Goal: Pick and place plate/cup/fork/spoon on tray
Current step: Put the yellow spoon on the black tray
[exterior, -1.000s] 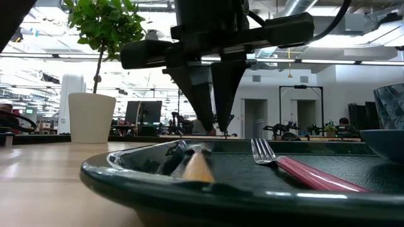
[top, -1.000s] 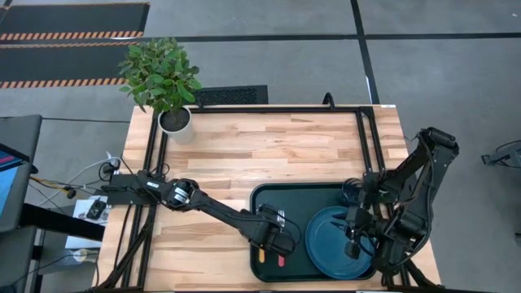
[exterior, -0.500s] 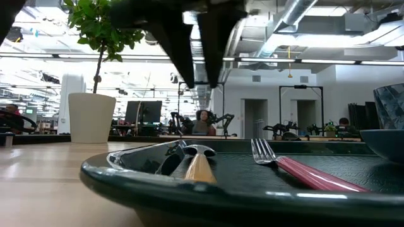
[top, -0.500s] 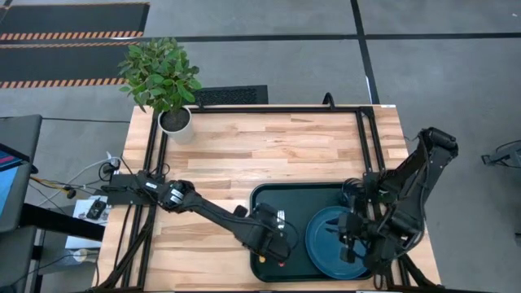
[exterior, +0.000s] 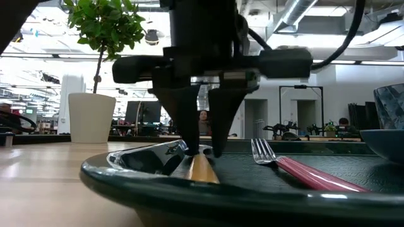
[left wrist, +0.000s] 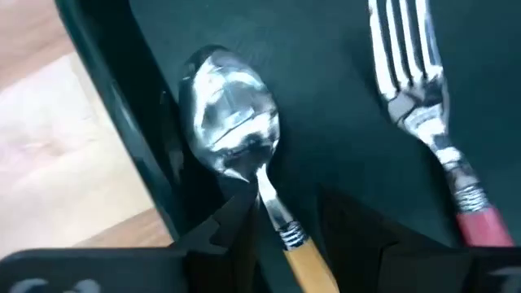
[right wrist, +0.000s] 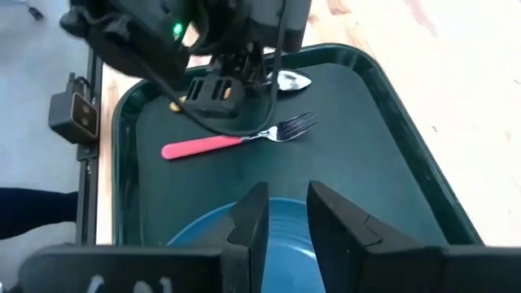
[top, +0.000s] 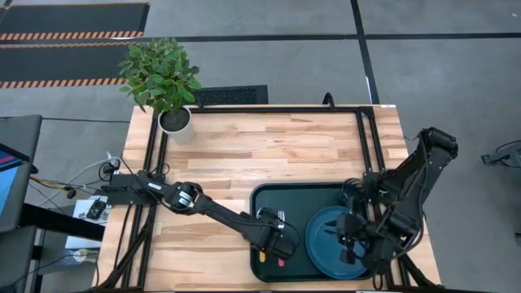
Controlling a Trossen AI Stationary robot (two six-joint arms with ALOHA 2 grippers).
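I judge I'm coming down to grasp the spoon (left wrist: pixel 244 155) inside the tray (exterior: pixel 126 183): my left gripper (exterior: pixel 201 151) straddles its orange handle with fingers slightly apart, fork (exterior: pixel 297 167) just beside, so next I'd close on the spoon; my right gripper (right wrist: pixel 281 220), parted, hovers over the plate (right wrist: pixel 277 224).

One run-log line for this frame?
left tool: open, straddling spoon handle | spoon, fork, plate: on tray | right tool: open above plate

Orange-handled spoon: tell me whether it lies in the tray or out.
In: the orange-handled metal spoon lies flat inside the dark green rectangular tray, beside its rim.
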